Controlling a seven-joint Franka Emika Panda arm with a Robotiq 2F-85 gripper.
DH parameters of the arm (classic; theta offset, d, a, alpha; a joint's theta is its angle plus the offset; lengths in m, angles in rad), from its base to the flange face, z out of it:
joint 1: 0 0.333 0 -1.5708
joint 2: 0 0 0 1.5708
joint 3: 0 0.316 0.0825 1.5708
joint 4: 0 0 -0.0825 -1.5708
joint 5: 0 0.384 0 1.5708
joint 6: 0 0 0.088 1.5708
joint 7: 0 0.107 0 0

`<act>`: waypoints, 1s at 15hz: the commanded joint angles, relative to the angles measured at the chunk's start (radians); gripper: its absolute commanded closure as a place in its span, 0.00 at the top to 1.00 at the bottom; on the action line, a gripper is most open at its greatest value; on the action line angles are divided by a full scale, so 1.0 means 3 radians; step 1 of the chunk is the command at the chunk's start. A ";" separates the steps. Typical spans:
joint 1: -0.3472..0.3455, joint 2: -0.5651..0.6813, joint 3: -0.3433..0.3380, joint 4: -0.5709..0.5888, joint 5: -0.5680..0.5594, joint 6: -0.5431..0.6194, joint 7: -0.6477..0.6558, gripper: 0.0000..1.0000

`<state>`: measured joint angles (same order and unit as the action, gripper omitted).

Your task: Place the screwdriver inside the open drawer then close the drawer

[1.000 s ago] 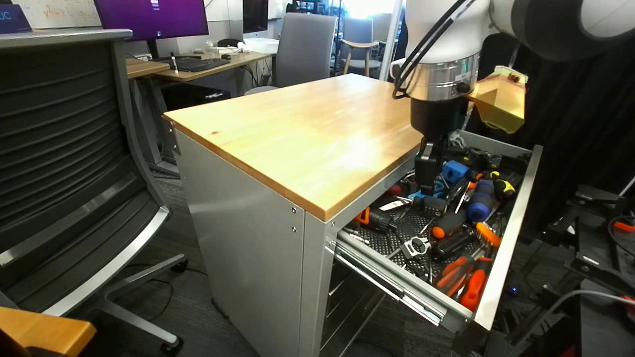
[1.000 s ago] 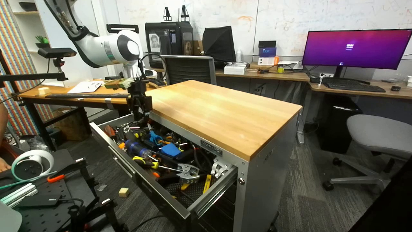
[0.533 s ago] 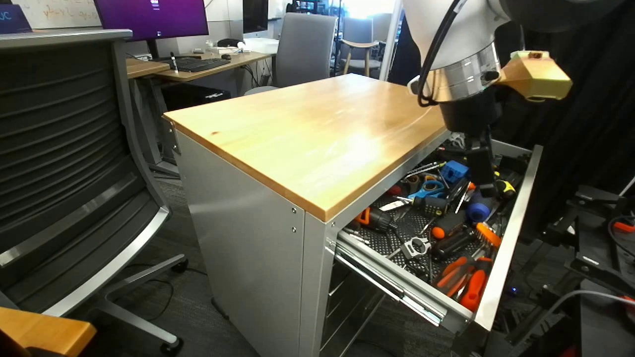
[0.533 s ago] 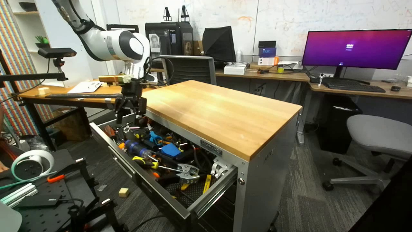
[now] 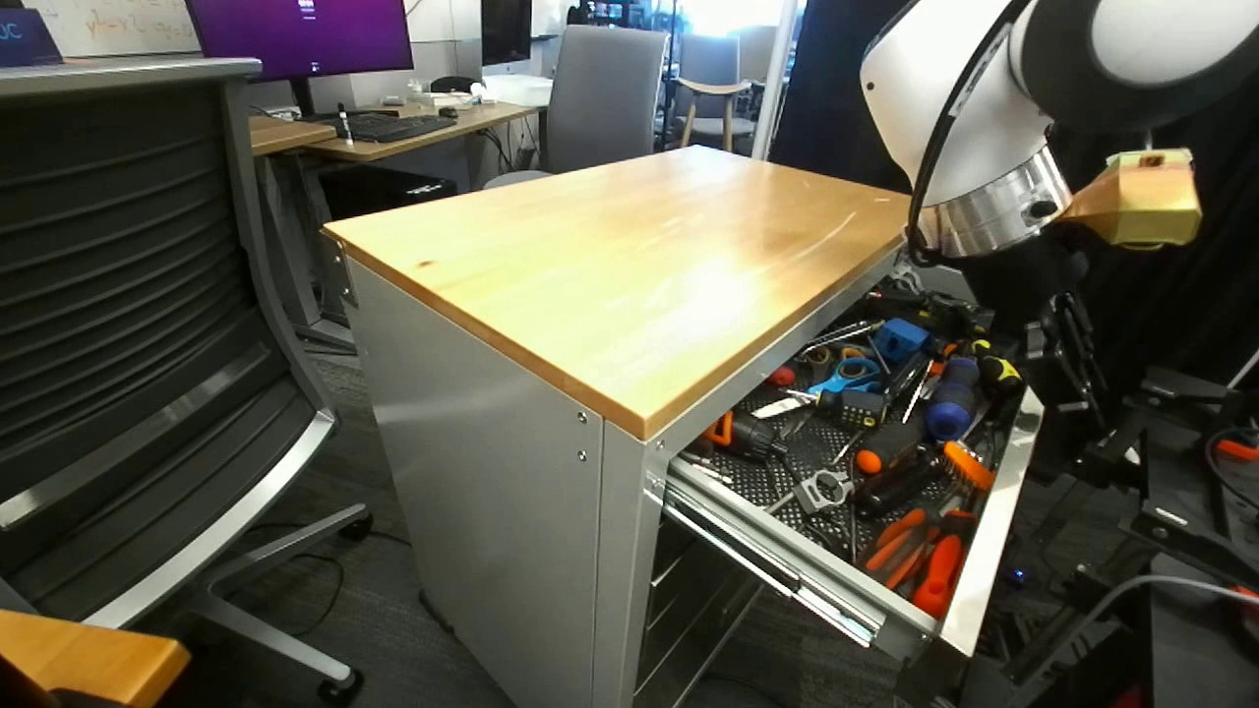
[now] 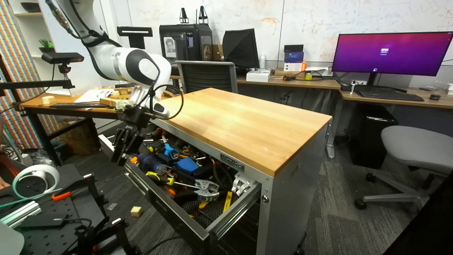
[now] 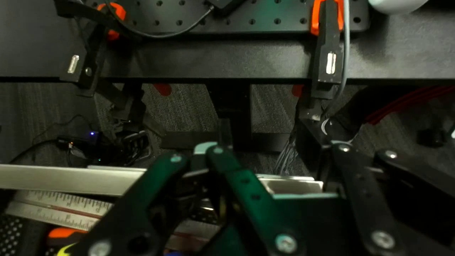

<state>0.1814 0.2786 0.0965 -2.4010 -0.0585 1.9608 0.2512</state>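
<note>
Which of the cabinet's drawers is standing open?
The topmost drawer, directly beneath the wooden top: it is pulled out, baring its tools, while the lower drawers visible below look shut.

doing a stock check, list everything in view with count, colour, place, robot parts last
cabinet: one, grey, wooden top, centre
drawer: one, pale grey, open, cabinet's topmost
orange-handled tools: several, orange, in drawer
blue items: at least three, blue, in drawer
yellow items: at least two, yellow, in drawer
dark tools: several, black, in drawer; screwdrivers among them
ribbed chair: one, black, beside cabinet
padded chairs: at least two, grey, beyond cabinet
monitor: one lit, purple, on desk
block: one, pale yellow, on floor
table: one, black, facing drawer
background equipment: not fully countable, mostly black, beyond cabinet
gripper: one, black, open near drawer front
arm: one, white and black, above gripper
wrist box: one, yellow, on arm
</note>
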 commanded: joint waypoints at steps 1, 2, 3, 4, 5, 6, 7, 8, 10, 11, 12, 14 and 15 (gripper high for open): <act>0.0064 0.0080 -0.0054 -0.0089 -0.0136 0.0440 0.0459 0.18; 0.0128 0.0111 -0.0079 -0.0092 -0.0298 0.0606 0.0668 0.11; 0.0171 0.0159 -0.0088 -0.0058 -0.0404 0.0670 0.0805 0.05; 0.0227 0.0162 -0.0084 -0.0037 -0.0501 0.0682 0.0944 0.05; 0.0276 0.0154 -0.0081 -0.0025 -0.0581 0.0733 0.1065 0.03; 0.0326 0.0138 -0.0090 -0.0002 -0.0686 0.0758 0.1187 0.00; 0.0367 0.0124 -0.0100 0.0030 -0.0795 0.0789 0.1316 0.04; 0.0391 0.0124 -0.0106 0.0051 -0.0916 0.0846 0.1438 0.05; 0.0448 0.0170 -0.0119 0.0136 -0.1186 0.0934 0.1663 0.06; 0.0472 0.0192 -0.0130 0.0168 -0.1340 0.0990 0.1775 0.07; 0.0505 0.0232 -0.0152 0.0210 -0.1531 0.1033 0.1893 0.06; 0.0544 0.0321 -0.0180 0.0296 -0.1872 0.1146 0.2041 0.05; 0.0559 0.0374 -0.0188 0.0355 -0.2013 0.1175 0.2085 0.06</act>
<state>0.3211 0.3270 0.0697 -2.3680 -0.5361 2.2545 0.8134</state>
